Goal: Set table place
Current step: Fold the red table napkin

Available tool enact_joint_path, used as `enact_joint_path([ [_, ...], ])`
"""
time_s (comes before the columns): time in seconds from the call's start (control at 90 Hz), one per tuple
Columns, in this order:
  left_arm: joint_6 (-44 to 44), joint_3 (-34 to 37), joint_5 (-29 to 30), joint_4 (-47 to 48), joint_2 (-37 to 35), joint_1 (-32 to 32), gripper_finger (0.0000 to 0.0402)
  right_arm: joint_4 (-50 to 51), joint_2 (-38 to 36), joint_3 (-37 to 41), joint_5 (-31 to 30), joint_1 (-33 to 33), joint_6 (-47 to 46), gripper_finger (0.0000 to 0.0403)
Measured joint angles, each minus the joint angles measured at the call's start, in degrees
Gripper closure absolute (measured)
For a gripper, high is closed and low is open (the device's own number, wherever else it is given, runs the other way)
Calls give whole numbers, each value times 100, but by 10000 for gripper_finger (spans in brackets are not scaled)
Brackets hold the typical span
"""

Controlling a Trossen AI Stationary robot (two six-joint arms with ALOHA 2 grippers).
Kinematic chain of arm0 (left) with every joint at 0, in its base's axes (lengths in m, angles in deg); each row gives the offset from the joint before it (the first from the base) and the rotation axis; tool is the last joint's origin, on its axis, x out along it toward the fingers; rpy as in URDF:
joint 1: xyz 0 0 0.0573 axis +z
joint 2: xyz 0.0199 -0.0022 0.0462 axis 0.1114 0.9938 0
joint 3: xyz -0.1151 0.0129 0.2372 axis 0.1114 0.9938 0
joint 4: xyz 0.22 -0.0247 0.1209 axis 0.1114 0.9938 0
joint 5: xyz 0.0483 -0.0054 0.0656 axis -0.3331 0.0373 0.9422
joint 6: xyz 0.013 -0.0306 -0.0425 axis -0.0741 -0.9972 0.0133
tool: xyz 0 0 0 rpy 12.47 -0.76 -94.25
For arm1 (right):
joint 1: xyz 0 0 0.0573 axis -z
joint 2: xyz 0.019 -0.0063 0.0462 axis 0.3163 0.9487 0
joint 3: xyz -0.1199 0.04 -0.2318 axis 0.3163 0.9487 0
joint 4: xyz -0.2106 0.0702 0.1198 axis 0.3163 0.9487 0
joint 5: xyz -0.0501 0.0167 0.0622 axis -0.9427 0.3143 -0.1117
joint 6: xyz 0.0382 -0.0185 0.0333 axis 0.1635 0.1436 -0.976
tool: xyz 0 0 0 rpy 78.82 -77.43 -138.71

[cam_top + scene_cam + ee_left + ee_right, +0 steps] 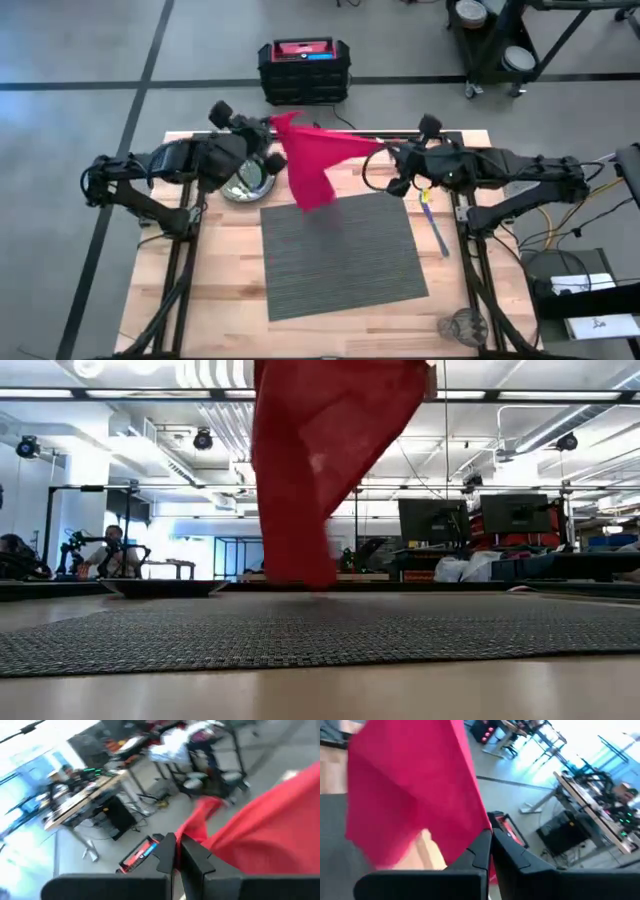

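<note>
The red napkin (310,160) is held up over the far part of the table (220,300), stretched between my two grippers. My left gripper (272,128) is shut on its far left corner, my right gripper (388,152) on its right corner. The cloth's loose part hangs down (300,550) toward the far edge of the dark grey placemat (345,250). I cannot tell whether its lowest end touches the mat. The plate (245,180) lies under the left arm. Blue and purple utensils (435,225) lie right of the mat. The glass (462,325) stands at the near right. My left gripper pinches a bunched corner of the napkin (192,827) between its two shut fingers (167,852). The cloth runs away from them toward the other arm, lifted off the table. My right gripper pinches the napkin's upper edge at a corner (482,827) between its two shut fingers (482,850). The cloth spreads away from the fingers and hangs below them in a slack sheet (410,790).
A black case with a red top (303,65) stands on the floor beyond the table's far edge. Bare wood shows left of the placemat and along the near edge. People and desks show in the room behind (110,555).
</note>
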State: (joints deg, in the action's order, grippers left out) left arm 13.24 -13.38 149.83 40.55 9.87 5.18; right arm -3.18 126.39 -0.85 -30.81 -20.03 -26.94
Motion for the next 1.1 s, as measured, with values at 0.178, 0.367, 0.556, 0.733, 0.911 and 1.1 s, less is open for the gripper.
enact_joint_path([
  [0.178, 371, -305, 87, -133, 26, 298, 401, 63, -37, -116, -74, 253, 368, 403],
  [0.367, 410, -451, -42, -106, 16, 321, 401, 40, -192, -396, 43, 346, 391, 403],
  [0.556, 313, -399, -498, -52, 69, 273, 401, 303, -271, -224, 1702, 365, -356, 403],
  [0.733, 364, -392, -614, -48, 223, 271, 401, 129, -12, 259, 2671, 388, -917, 397],
  [0.911, 369, -392, -619, -51, 331, 271, 401, -1190, 672, 1066, 3145, 338, -1308, 340],
  [1.1, 369, -392, -621, -47, 334, 271, 401, -3337, 1498, 1769, 3127, 331, -1542, 247],
])
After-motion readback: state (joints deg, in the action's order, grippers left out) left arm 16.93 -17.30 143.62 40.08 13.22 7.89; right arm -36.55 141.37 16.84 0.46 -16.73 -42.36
